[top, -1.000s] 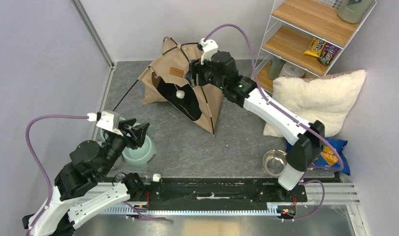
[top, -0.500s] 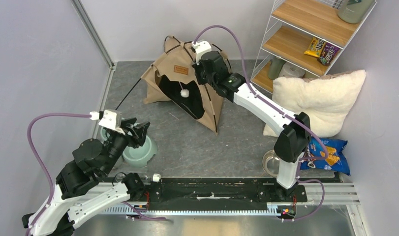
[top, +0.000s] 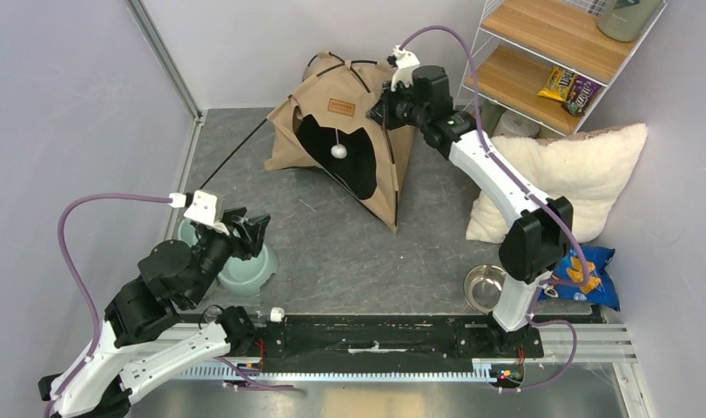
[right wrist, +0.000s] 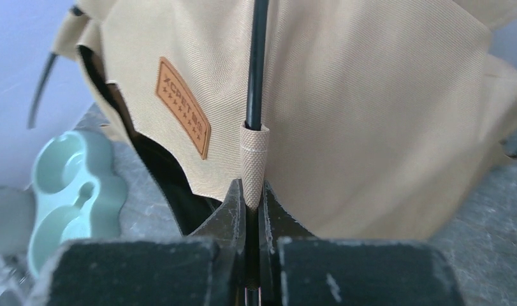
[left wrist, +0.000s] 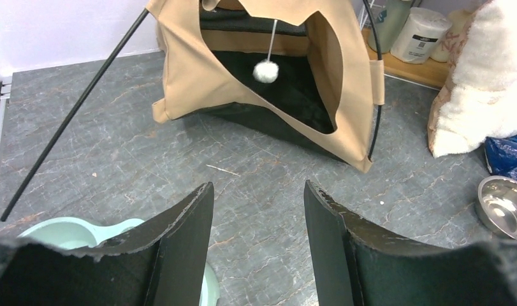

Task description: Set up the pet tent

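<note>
The tan pet tent point(top: 307, 109) stands at the back of the floor, its dark arched doorway and a hanging white pompom facing me. My right gripper point(top: 386, 109) is at its upper right side. In the right wrist view this gripper point(right wrist: 254, 188) is shut on a thin black pole point(right wrist: 256, 64) of the pet tent point(right wrist: 370, 108), just below a fabric loop. A second pole point(top: 236, 155) sticks out loose to the left over the floor. My left gripper point(top: 255, 228) hangs open over a mint bowl, well short of the pet tent point(left wrist: 185, 70); its jaws point(left wrist: 258, 188) hold nothing.
A mint double bowl point(top: 245, 270) sits under my left gripper. A steel bowl point(top: 486, 287) and a blue snack bag point(top: 588, 270) lie at the right front. A fluffy white pillow point(top: 562, 178) leans by the wire shelf point(top: 541, 52) at the back right.
My right gripper has shut on the tent pole and swung right and back, dragging the tent right and pulling it more upright. The left arm has crept slightly right.
</note>
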Robot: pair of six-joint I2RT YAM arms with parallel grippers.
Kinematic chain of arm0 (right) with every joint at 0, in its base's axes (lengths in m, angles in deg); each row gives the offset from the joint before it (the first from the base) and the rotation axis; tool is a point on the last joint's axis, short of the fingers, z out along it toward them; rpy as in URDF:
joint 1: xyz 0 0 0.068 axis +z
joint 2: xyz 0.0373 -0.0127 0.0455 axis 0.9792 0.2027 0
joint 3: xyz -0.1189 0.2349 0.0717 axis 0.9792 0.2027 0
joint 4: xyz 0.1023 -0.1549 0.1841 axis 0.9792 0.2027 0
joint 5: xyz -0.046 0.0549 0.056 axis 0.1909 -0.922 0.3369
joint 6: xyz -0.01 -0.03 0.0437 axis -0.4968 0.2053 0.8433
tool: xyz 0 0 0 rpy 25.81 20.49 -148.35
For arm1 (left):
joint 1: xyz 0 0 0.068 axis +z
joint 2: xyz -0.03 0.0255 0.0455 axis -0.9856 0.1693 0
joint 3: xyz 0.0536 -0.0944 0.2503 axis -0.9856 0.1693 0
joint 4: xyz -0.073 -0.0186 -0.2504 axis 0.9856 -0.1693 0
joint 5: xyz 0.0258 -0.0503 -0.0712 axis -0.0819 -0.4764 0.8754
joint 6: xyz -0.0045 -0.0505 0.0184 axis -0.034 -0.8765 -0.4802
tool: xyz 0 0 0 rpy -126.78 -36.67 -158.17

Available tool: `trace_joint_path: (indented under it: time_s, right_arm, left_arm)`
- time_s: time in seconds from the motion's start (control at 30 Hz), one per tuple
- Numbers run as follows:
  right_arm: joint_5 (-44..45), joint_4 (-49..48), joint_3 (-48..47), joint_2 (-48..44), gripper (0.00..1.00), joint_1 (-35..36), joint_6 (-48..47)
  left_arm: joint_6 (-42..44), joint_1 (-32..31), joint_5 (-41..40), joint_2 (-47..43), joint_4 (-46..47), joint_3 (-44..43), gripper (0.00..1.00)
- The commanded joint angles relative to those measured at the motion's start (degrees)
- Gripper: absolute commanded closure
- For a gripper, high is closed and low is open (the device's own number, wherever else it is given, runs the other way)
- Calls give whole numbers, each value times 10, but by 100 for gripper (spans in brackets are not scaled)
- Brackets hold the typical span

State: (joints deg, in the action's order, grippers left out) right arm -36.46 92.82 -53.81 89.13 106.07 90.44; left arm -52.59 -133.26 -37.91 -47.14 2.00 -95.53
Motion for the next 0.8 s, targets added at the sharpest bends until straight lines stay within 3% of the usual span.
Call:
trace_joint_path:
  time_s: [0.0, 0.17, 0.4, 0.53, 0.77]
  right_arm:
    - [-204, -70, 17, -56, 100, -43, -6]
    - [-293, -65, 42, -70, 100, -76, -41]
    - [-377, -99, 60, -78, 100, -104, 18]
    - [-402, -214, 100, -95, 100, -115, 107]
    - [-437, -496, 150, -69, 100, -123, 356]
  left_arm:
    - [11, -1, 8, 2, 28, -22, 39]
    - [12, -1, 17, -1, 31, -29, 39]
    - [18, -1, 16, 4, 34, -31, 39]
    - [19, -1, 15, 5, 36, -29, 39]
    - [15, -1, 25, -2, 35, -29, 39]
